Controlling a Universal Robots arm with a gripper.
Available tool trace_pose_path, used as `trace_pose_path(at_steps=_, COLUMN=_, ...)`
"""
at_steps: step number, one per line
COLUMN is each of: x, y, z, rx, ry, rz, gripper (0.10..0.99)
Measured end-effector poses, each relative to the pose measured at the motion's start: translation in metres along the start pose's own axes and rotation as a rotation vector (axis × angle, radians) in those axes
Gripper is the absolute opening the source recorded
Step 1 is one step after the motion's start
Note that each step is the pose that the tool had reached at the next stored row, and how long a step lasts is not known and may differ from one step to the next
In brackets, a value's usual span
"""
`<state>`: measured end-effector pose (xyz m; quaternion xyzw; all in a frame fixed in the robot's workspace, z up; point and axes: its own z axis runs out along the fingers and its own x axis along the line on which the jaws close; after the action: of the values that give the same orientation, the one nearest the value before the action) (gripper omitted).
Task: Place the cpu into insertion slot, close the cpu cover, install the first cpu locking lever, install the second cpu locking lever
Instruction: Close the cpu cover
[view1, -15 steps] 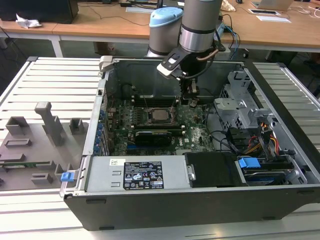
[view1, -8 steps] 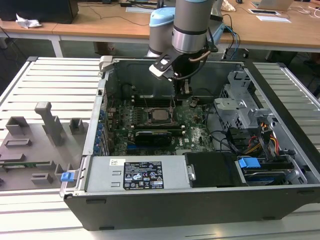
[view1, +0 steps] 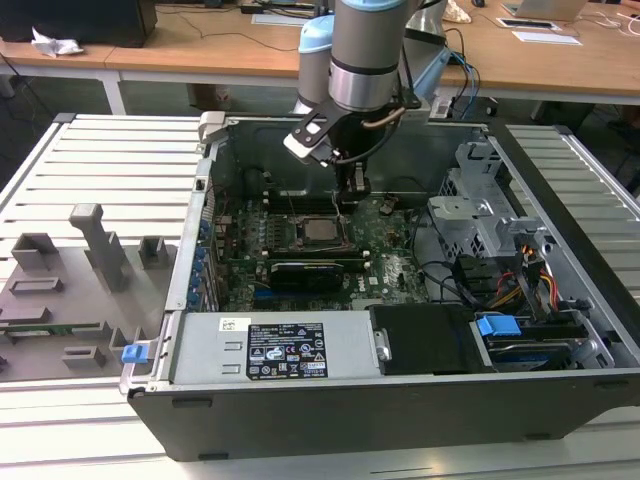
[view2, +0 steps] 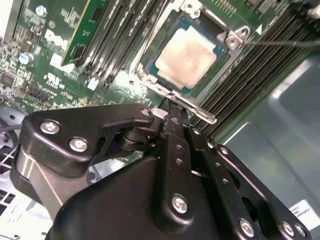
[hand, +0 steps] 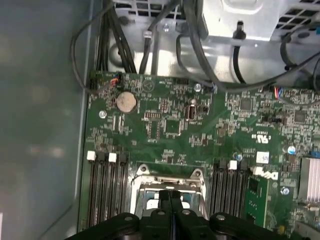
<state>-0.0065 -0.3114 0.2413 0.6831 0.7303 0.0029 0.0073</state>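
The cpu (view2: 187, 54), pale silver-beige, lies flat in the insertion slot (view1: 303, 233) on the green board. The silver cpu cover (view2: 234, 39) still stands raised beside it. Along the near edge of the socket runs a thin metal locking lever (view2: 197, 111). My gripper (view2: 172, 109) is shut, fingers pressed together, with the tips right at the raised cover beside the socket's edge. In the first wrist view the gripper (hand: 170, 195) hangs over the socket's frame (hand: 167, 179). In the exterior view the gripper (view1: 352, 200) stands just behind the cpu (view1: 320, 232).
Black memory slots (hand: 106, 185) flank the socket on both sides. A green card (view2: 87, 30) stands upright close by. Cables (hand: 200, 45) and a metal drive cage (view1: 480, 200) fill the case at the exterior view's right. The case walls (view1: 205, 200) close in the board.
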Motion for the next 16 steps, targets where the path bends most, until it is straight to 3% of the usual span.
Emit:
trace_pose_path(at_steps=6, x=0.0011, y=-0.0166, z=0.0033, rx=0.000, ry=0.0001, rz=0.000, gripper=0.106)
trace_pose_path(at_steps=8, x=0.0014, y=-0.0185, z=0.0041, rx=0.000, ry=0.0000, rz=0.000, gripper=0.106)
trace_pose_path(at_steps=11, x=0.0015, y=-0.0179, z=0.0067, rx=0.000, ry=-0.0002, rz=0.000, gripper=0.106)
trace_pose_path(at_steps=16, x=0.0010, y=-0.0079, z=0.0114, rx=0.000, ry=-0.0002, rz=0.000, gripper=0.106)
